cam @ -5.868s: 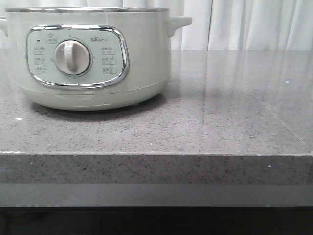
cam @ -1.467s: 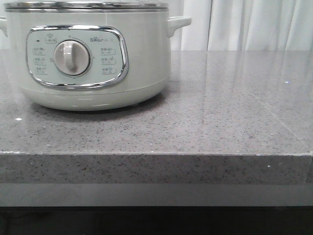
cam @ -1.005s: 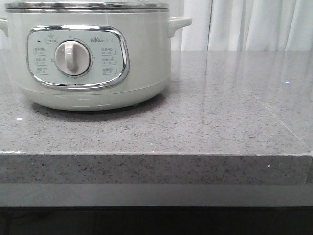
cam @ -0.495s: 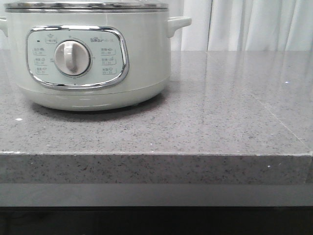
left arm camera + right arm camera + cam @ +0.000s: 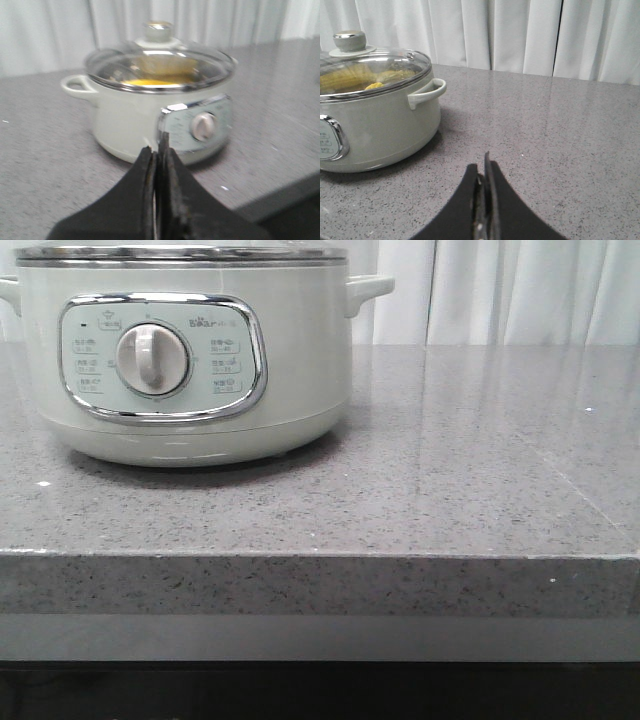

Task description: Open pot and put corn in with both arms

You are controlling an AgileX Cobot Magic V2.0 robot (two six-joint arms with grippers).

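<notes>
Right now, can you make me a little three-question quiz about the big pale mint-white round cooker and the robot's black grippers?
1. True or false: the pale mint-white round cooker has its metal-rimmed glass lid on.
2. What yellow food shows through the lid?
3. The left gripper and right gripper are: A) both open, B) both shut, C) holding the lid.

Key: 1 true; 2 the yellow corn; 3 B.

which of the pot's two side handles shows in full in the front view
The handle on the robot's right side of the pot, jutting toward the bare counter. The opposite handle is cropped by the frame's left edge.
</notes>
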